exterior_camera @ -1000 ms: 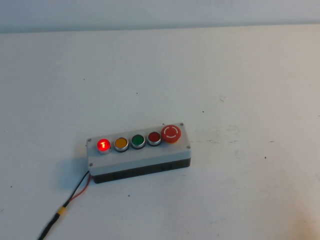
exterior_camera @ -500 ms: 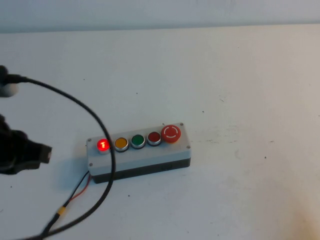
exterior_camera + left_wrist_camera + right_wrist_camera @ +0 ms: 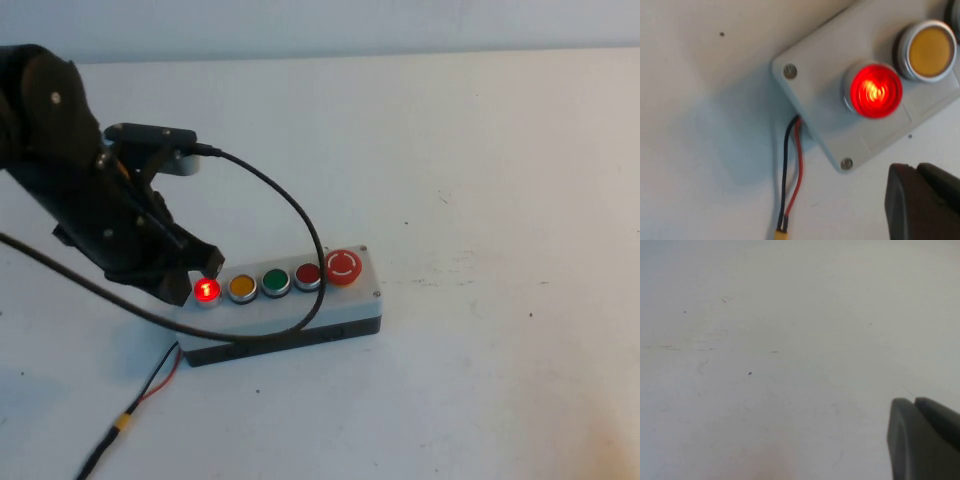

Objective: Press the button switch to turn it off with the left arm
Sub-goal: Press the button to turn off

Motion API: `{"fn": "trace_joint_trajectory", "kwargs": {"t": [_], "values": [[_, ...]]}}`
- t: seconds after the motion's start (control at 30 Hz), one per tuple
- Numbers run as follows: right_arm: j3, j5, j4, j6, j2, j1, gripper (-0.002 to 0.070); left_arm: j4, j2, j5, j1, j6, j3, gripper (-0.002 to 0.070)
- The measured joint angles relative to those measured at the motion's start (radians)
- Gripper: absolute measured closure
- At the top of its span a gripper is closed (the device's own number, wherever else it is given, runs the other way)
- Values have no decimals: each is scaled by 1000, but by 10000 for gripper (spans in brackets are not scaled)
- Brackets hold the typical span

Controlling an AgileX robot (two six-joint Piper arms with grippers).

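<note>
The button switch (image 3: 207, 290) glows bright red at the left end of the grey box (image 3: 345, 300). My left arm, black with a looping cable (image 3: 300, 215), reaches in from the left. My left gripper (image 3: 200, 268) hangs just above and to the left of the lit button, and I cannot tell whether it touches it. In the left wrist view the lit button (image 3: 875, 90) sits on the box (image 3: 815, 85), apart from my left gripper (image 3: 916, 167), whose fingers lie together, empty. My right gripper (image 3: 914, 401) is shut over bare table and is out of the high view.
Along the box stand a yellow button (image 3: 242, 287), a green button (image 3: 276, 282), a darker red button (image 3: 308, 274) and a big red mushroom button (image 3: 343, 266). Red and black wires (image 3: 150, 385) run from the box's left end toward the table's near edge.
My left arm has swung in from the left edge to the box's left end. The button stays lit in all frames. The box has not moved.
</note>
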Motion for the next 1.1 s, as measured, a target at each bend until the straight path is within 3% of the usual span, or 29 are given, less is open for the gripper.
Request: {"fn": "trace_joint_trajectory", "kwargs": {"t": [0.47, 1.1], "values": [[0, 0, 0, 0, 0, 0, 692, 0, 206, -53, 0, 24, -145, 677], [0, 0, 0, 0, 0, 0, 692, 0, 213, -54, 0, 24, -153, 677]]}}
